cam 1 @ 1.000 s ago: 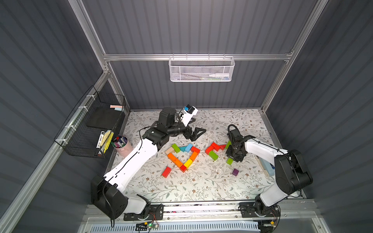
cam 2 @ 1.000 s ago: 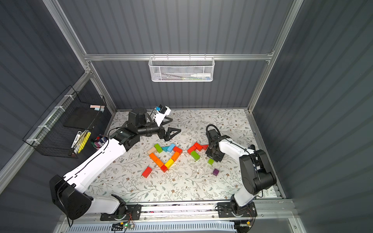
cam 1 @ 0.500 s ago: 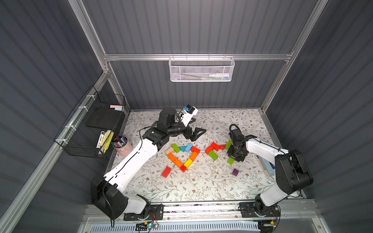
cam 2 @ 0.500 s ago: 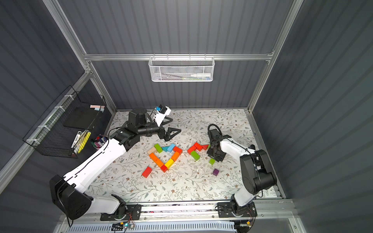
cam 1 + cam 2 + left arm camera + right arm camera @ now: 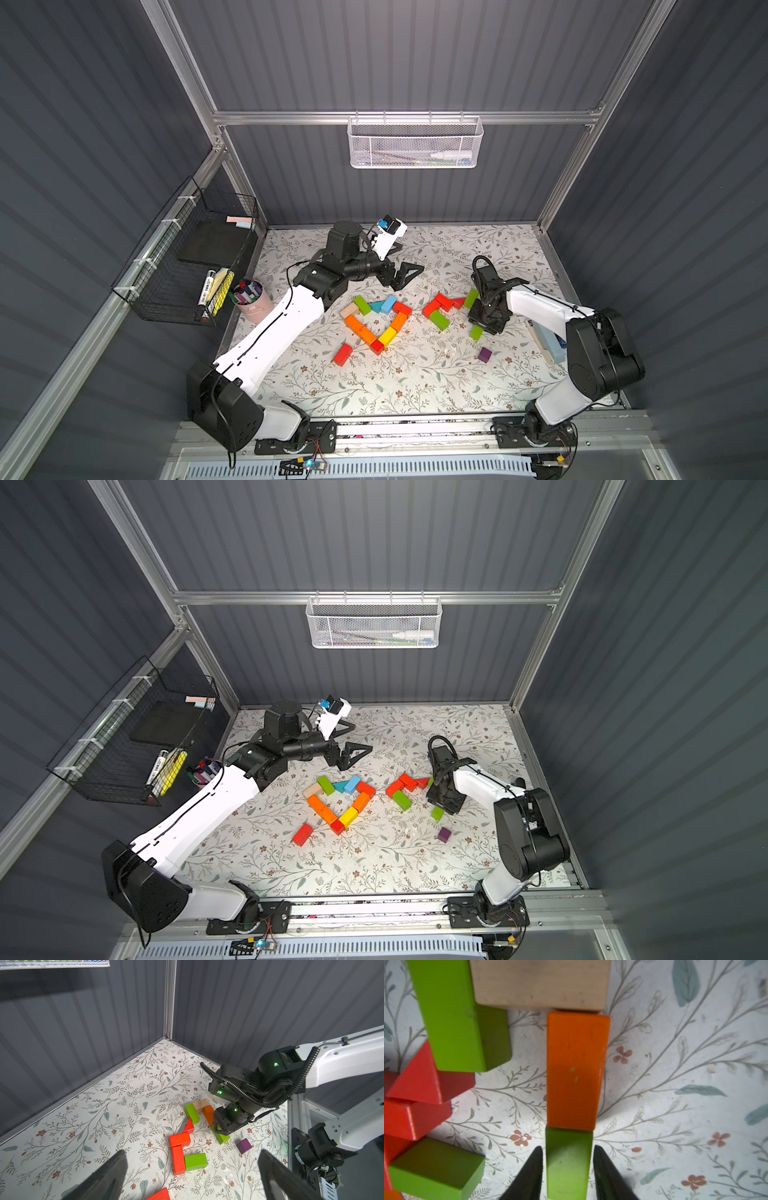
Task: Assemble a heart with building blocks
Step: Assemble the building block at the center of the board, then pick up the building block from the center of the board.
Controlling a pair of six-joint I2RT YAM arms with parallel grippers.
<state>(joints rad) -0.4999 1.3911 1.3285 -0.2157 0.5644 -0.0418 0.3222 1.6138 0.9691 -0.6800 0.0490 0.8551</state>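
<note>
Coloured building blocks form a V-shaped outline point(image 5: 376, 320) on the floral mat, with a loose red brick point(image 5: 343, 354) in front of it. To its right lies a cluster of red and green blocks point(image 5: 440, 307). My right gripper point(image 5: 567, 1148) points down over a green brick point(image 5: 568, 1163) lying on the mat. Its fingers stand on either side of the brick with a thin gap at each face. That brick butts end to end against an orange brick point(image 5: 575, 1072), and a tan block point(image 5: 542, 982) lies beyond. My left gripper point(image 5: 405, 274) hovers wide open and empty behind the blocks.
A purple cube point(image 5: 484, 354) lies alone near the right arm. A long blue stapler point(image 5: 548, 340) rests at the mat's right edge. A pink cup of markers point(image 5: 249, 297) and a black wire basket point(image 5: 195, 266) are at the left. A white mesh basket point(image 5: 415, 141) hangs on the back wall.
The right gripper's fingers have spread apart off the green brick, which stays on the mat. The left arm has not moved.
</note>
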